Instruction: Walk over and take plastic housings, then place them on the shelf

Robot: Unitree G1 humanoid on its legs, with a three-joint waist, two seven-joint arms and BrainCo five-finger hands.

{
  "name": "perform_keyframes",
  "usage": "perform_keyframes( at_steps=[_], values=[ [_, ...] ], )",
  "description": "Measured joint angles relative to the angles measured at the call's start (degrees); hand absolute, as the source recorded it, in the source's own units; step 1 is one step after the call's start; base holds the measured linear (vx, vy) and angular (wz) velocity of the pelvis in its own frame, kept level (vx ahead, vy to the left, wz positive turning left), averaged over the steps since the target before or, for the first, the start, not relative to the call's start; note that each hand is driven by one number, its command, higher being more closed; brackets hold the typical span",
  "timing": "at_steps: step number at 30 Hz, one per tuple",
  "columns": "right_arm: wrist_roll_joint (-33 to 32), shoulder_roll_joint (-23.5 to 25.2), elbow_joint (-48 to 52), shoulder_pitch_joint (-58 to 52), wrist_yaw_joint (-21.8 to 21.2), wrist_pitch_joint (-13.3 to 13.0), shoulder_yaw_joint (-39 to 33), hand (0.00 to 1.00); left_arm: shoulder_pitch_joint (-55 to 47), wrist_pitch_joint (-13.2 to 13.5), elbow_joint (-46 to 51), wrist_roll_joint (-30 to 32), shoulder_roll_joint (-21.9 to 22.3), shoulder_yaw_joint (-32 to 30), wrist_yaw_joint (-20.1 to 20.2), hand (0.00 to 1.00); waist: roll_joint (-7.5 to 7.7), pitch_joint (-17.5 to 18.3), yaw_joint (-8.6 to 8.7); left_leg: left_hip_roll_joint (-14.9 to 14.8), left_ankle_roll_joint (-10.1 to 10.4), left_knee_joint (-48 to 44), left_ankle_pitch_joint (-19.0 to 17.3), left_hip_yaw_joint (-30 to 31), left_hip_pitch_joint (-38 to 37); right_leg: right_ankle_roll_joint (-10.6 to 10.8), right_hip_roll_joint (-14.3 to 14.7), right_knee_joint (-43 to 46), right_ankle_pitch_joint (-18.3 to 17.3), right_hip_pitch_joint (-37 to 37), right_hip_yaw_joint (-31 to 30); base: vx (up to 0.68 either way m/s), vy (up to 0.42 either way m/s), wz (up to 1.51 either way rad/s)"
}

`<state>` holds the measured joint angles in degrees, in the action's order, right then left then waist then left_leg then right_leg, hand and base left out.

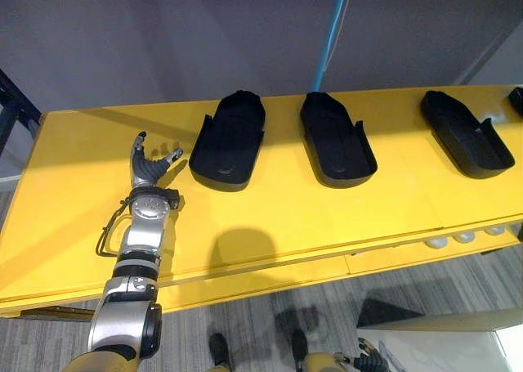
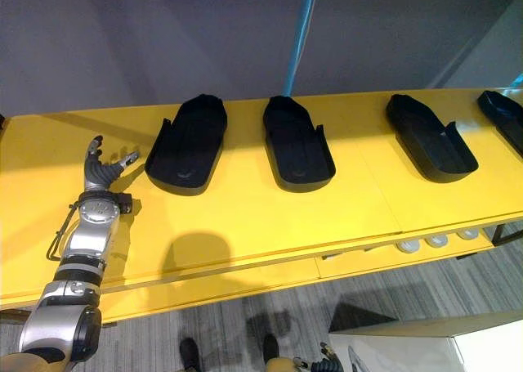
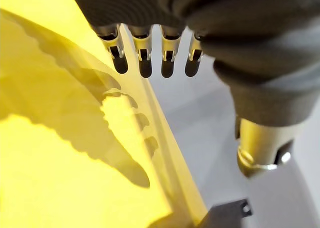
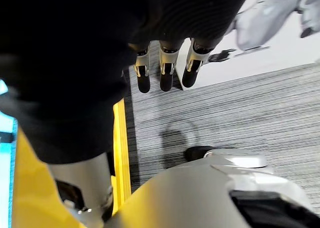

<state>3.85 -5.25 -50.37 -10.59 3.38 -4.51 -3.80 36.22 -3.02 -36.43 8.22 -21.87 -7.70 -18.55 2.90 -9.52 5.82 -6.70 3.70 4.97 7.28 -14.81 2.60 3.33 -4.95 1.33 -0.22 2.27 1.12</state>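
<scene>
4 housings (image 2: pixel 186 145) (image 2: pixel 298 145) (image 2: pixel 431 137) (image 2: pixel 505 114) line right eye view's yellow table (image 2: pixel 245 225).

Head stereo overlooks yellow table (image 1: pixel 286 217), wrist cameras close behind each robot hand (image 3: pixel 167 52)

Housings (image 1: pixel 337 139) in row across table (image 1: pixel 270 217); left robot hand (image 1: pixel 149 166) over table, just left of leftmost housing (image 1: pixel 229 141).

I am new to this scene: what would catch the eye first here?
A long yellow table carries a row of black plastic housings, lying hollow side up toward its far edge. The left hand is open above the table's left part, beside the leftmost housing, holding nothing. The right hand hangs open over the grey floor.
</scene>
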Motion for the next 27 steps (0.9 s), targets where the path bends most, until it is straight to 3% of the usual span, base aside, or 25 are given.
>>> perform_keyframes(
  at_steps=[11,14,20,21,27],
  values=[
    [0.0,-0.2,-0.1,0.0,-0.1,0.0,0.6,0.00,-4.5,0.1,10.3,0.0,-0.1,0.0,-0.3,0.00,0.16,0.0,-0.42,0.3,0.0,0.2,0.0,0.9,-1.4,0.0,-0.3,-0.2,-0.2,-2.1,0.9,-0.01,0.022,0.05],
    [0.0,-0.2,-0.2,-0.1,-0.1,0.0,0.6,0.00,-7.7,1.8,17.3,0.0,1.1,0.2,-1.2,0.00,0.24,0.1,-0.46,0.3,0.0,0.3,0.0,1.0,-1.7,-0.1,-0.4,-0.2,-0.5,-2.1,1.0,-0.03,0.012,0.01],
    [0.0,-0.1,-0.5,-0.1,-0.1,0.0,0.6,0.00,-14.8,8.0,32.4,-0.3,4.5,3.3,-1.5,0.00,0.44,0.4,-0.61,0.5,0.1,0.3,-0.1,1.0,-1.7,-0.1,-0.5,-0.2,-0.7,-2.2,1.0,0.00,0.000,0.00],
    [0.0,-0.1,-0.6,-0.1,-0.1,0.0,0.6,0.00,-16.4,9.1,35.1,-0.4,5.4,4.9,-1.3,1.00,0.44,0.5,-0.60,0.5,0.1,0.2,-0.1,1.0,-1.7,-0.1,-0.5,-0.2,-0.7,-2.4,1.0,0.04,0.010,-0.02],
    [0.0,-0.7,-1.0,-0.1,-0.1,0.0,2.2,0.00,-23.0,12.4,40.6,-1.3,8.9,15.0,1.9,1.00,0.35,1.8,-0.46,0.3,0.2,0.2,-0.3,0.4,-1.9,0.1,-0.4,-0.2,-0.5,-2.3,0.5,0.00,0.007,-0.05]
  ],
)
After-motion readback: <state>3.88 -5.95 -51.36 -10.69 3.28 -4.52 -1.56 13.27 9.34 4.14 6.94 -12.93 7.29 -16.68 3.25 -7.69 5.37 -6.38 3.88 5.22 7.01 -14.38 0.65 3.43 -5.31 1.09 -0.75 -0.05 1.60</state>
